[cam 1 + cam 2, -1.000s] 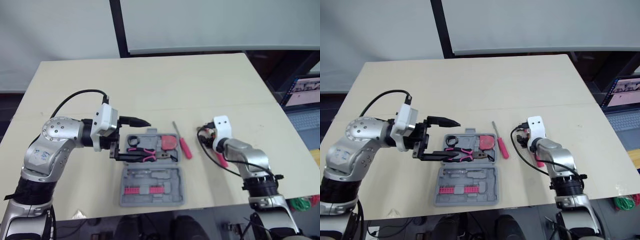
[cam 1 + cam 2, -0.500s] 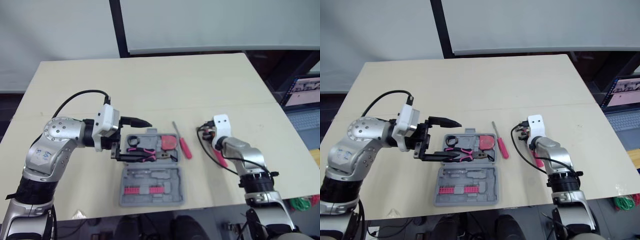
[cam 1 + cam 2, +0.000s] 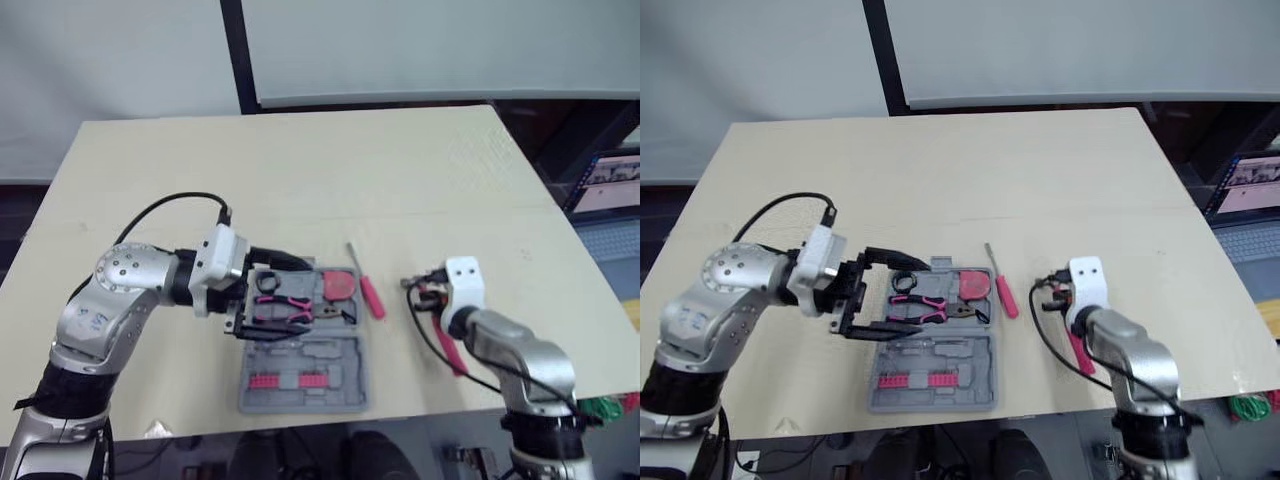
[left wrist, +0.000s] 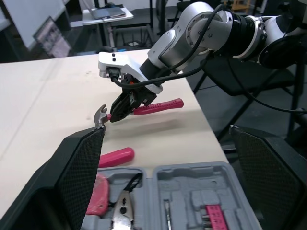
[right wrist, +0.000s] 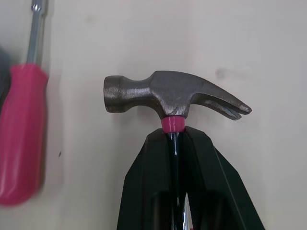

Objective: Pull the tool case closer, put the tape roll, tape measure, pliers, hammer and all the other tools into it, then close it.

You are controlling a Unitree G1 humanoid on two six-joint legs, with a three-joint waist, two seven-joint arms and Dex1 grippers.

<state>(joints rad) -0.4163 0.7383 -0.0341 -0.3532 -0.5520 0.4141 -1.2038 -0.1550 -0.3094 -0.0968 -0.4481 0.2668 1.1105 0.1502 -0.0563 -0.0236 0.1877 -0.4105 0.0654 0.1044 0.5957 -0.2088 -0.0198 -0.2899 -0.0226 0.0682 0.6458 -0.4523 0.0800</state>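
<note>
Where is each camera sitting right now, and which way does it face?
Head stereo pair: on the head, facing forward and down at the beige tabletop and open grey plastic tool case; both arms show.
Left wrist: on the left arm, looking out of the open left gripper, over the case, toward the right gripper.
Right wrist: on the right arm, facing the tabletop; its fingers clamp the pink-handled steel hammer.
Shared: both wrist views catch the hammer and red-handled screwdriver.
</note>
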